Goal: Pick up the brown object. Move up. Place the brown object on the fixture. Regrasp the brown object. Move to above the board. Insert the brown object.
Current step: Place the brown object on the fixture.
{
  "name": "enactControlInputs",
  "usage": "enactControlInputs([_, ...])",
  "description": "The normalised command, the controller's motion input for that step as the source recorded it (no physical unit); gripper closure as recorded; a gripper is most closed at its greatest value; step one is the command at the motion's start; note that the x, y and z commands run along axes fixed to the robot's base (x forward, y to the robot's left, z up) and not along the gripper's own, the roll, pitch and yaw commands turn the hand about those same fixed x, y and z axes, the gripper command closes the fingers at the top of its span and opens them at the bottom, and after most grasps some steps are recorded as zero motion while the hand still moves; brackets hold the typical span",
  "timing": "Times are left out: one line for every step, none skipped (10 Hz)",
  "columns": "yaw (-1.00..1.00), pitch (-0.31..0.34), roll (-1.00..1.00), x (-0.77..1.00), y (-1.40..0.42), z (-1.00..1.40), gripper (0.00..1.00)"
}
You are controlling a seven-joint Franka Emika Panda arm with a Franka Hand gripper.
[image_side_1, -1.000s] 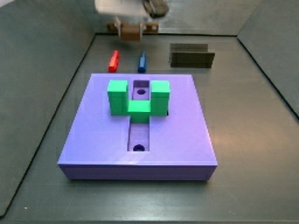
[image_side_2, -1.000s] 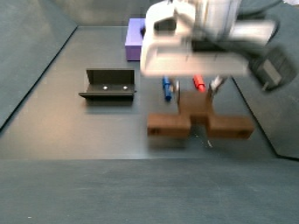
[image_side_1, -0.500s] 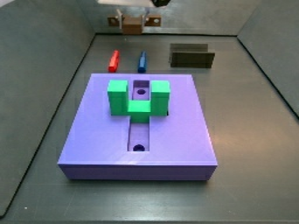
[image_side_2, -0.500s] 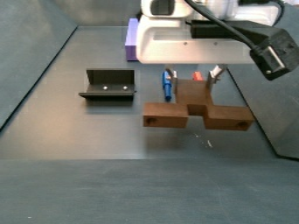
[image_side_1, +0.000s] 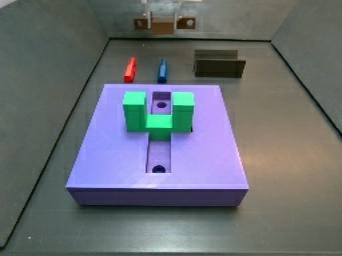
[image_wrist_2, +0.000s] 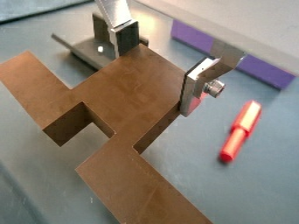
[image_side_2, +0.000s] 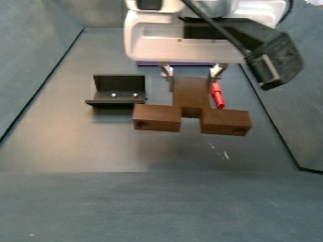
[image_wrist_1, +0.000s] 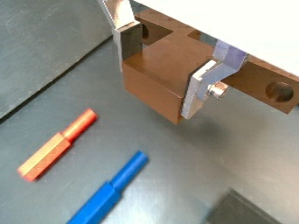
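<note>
Gripper: we see the gripper point(image_side_2: 191, 74) up in the air above the worktop point(image_side_2: 76, 184), at the far end away from the board point(image_side_1: 158, 150) in a side view.
Fingers: our silver fingers point(image_wrist_1: 211, 81) are closed on the brown object point(image_side_2: 190, 112), one on each side of its middle bar; both wrist views show this.
Brown object: we hold it off the worktop. It hangs level, with a blocky lug sticking out on each side. In a wrist view we see a round hole point(image_wrist_1: 278, 89) near one end.
Fixture: the dark fixture point(image_side_2: 116, 92) stands on the worktop, to the left of the brown object in a side view and apart from it.
Board: the purple board lies flat, and a green block point(image_side_1: 158, 110) sits on top of it. A long slot point(image_side_1: 159, 154) runs down its middle.
Pegs: a red peg point(image_side_1: 131, 69) and a blue peg point(image_side_1: 162, 71) lie side by side on the worktop just past the far edge of the board.
Where things are: we see the brown object point(image_side_1: 166, 21) high and far behind the pegs in a side view.
</note>
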Motion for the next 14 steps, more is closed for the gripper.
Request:
enactControlInputs([-0.08,-0.014,-1.00,0.48,0.00,0.11,1.00])
enactControlInputs([-0.05,-0.017,-1.00,0.48,0.00,0.11,1.00])
enactControlInputs([0.00,0.000,-1.00,0.53,0.00,0.08,1.00])
enactControlInputs([0.00,0.000,-1.00,0.53,0.00,0.08,1.00])
enactControlInputs([0.00,0.000,-1.00,0.52,0.00,0.08,1.00])
enactControlInputs([0.00,0.000,-1.00,0.53,0.00,0.10,1.00])
enactControlInputs([-0.01,0.000,-1.00,0.55,-0.24,0.22,1.00])
enactControlInputs([-0.12,0.000,-1.00,0.38,-0.27,0.27,1.00])
enactControlInputs([-0.16,0.000,-1.00,0.39,-0.27,0.30,1.00])
enactControlInputs([-0.18,-0.009,-0.87,0.28,-0.41,0.08,1.00])
enactControlInputs([-0.17,-0.057,-0.49,0.27,-0.60,-0.04,1.00])
enactControlInputs([-0.20,0.000,-0.45,0.45,-0.49,-0.06,1.00])
enactControlInputs([-0.19,0.051,-0.40,0.60,-0.46,-0.05,1.00])
enactControlInputs([-0.19,0.294,-0.37,0.71,-0.43,0.00,1.00])
